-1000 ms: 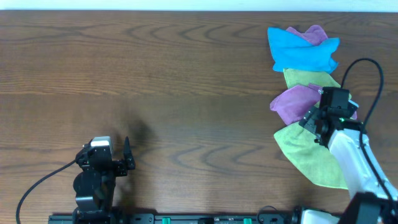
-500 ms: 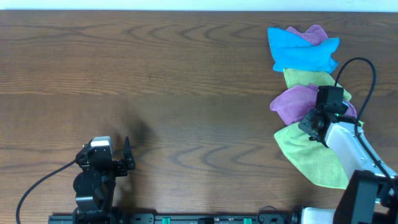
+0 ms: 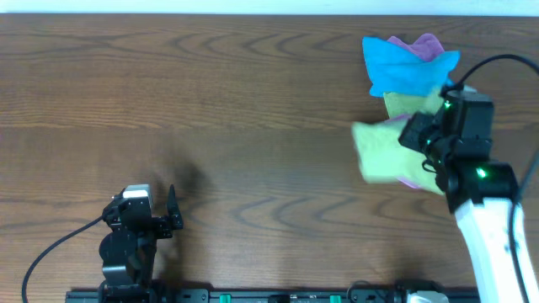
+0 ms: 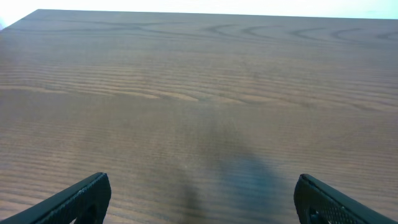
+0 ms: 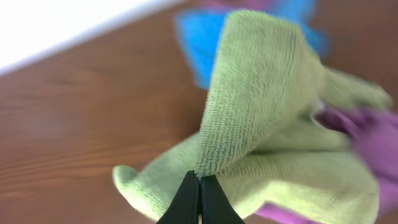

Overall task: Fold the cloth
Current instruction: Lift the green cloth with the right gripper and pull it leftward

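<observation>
The lime-green cloth (image 3: 379,150) hangs bunched and blurred above the table at the right, pinched by an edge. My right gripper (image 3: 418,139) is shut on that edge. In the right wrist view the black fingertips (image 5: 199,186) meet on a fold of the cloth (image 5: 267,106), which drapes away in front of them. My left gripper (image 3: 173,215) rests near the front left edge, far from the cloth. It stands open, its fingers (image 4: 81,199) wide apart over bare wood with nothing between them.
A pile of other cloths lies at the back right: a blue cloth (image 3: 404,67) over a purple one (image 3: 425,46), a duller green cloth (image 3: 408,103) below, and another purple cloth (image 3: 413,181) under the lifted one. A black cable loops above the right arm.
My right gripper has shut on the lime-green cloth and lifted it off the table, carrying it back and to the left over the purple cloth. The left arm has not moved.
</observation>
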You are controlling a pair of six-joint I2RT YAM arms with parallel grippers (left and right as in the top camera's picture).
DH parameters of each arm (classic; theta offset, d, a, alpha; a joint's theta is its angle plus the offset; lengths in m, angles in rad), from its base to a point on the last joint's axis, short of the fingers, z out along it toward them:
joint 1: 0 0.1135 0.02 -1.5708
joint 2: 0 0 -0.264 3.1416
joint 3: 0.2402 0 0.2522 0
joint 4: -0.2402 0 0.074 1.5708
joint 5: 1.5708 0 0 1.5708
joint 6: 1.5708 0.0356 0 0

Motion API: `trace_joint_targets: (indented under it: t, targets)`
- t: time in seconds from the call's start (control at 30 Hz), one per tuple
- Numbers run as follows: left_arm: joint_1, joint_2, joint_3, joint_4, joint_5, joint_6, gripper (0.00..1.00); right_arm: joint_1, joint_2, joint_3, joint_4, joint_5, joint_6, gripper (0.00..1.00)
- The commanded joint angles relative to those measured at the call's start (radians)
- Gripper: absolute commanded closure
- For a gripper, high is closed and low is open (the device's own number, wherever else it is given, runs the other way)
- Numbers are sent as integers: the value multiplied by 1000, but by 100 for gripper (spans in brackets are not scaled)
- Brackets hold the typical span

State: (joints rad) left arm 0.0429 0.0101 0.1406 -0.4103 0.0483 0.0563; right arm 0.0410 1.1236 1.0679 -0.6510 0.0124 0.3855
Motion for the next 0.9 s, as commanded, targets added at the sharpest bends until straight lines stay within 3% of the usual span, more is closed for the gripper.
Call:
trace_joint_targets:
  t: [0.0,0.27,0.57,0.73,0.87]
  targets:
    - [-4,-6,-19,-5,-3,-3,5,92,-46,78,-6,-144,-24,99]
    - [-4,-6,-19,-5,-3,-3,5,396,-9,184,152,-388,19,99]
    - [-4,-6,-19,-5,-3,-3,5,724,267,195,327,-434,73,99]
    - [-4,-6,-19,-4,-3,-3,5,798,340,195,414,-464,108,99]
    - [-4,-6,-19,-4,-3,-3,5,755,352,195,360,-390,107,99]
